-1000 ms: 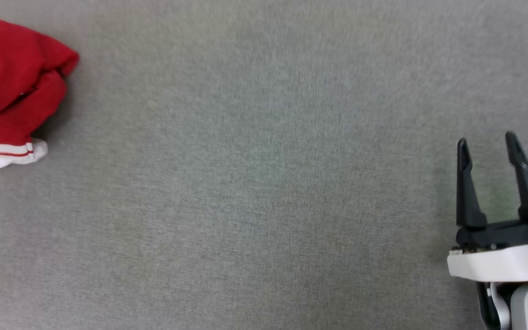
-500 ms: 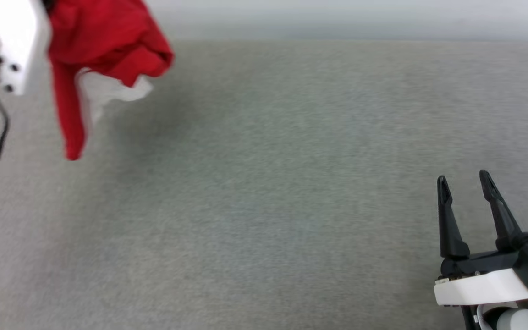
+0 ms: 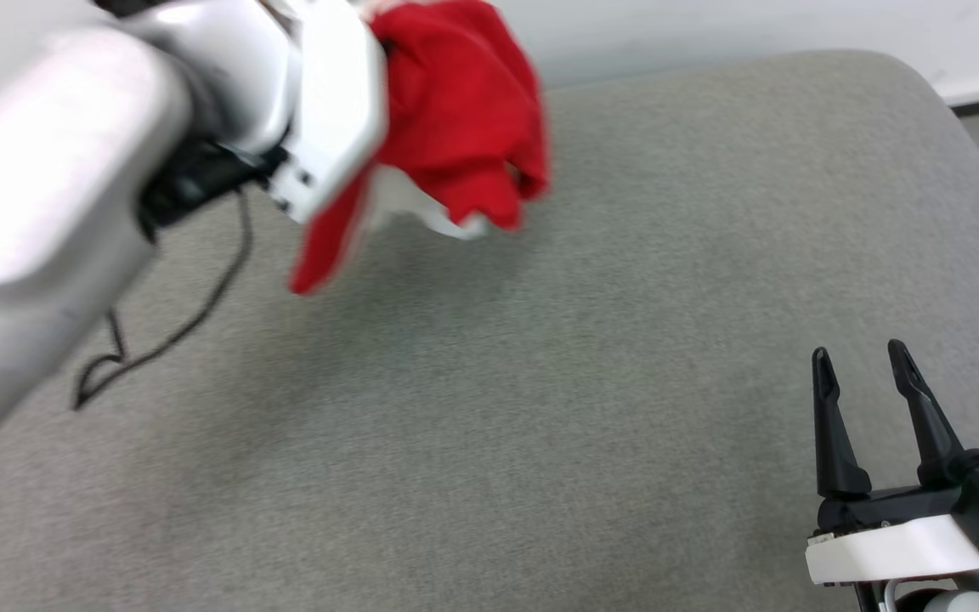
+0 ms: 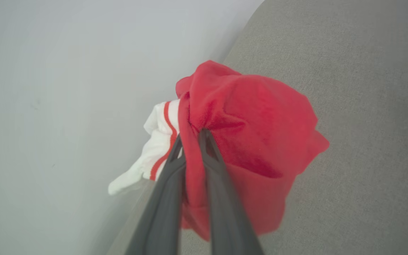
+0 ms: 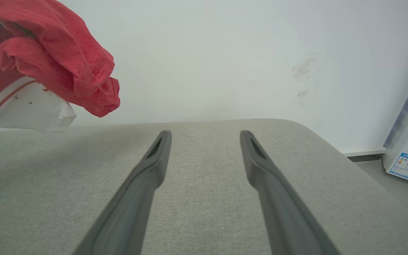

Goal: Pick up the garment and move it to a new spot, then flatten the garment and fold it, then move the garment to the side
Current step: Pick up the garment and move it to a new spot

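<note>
One narrow pinch by my left gripper (image 4: 191, 136) holds the bunched garment (image 4: 257, 131) in the air above the far edge of the grey cushion (image 3: 540, 442) — a quick swing could shake it loose — while my right gripper (image 3: 859, 350) hangs spread and empty above its near corner.

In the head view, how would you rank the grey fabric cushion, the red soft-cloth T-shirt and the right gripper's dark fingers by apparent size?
Grey fabric cushion
Red soft-cloth T-shirt (nearer the camera)
Dark fingers of the right gripper
</note>
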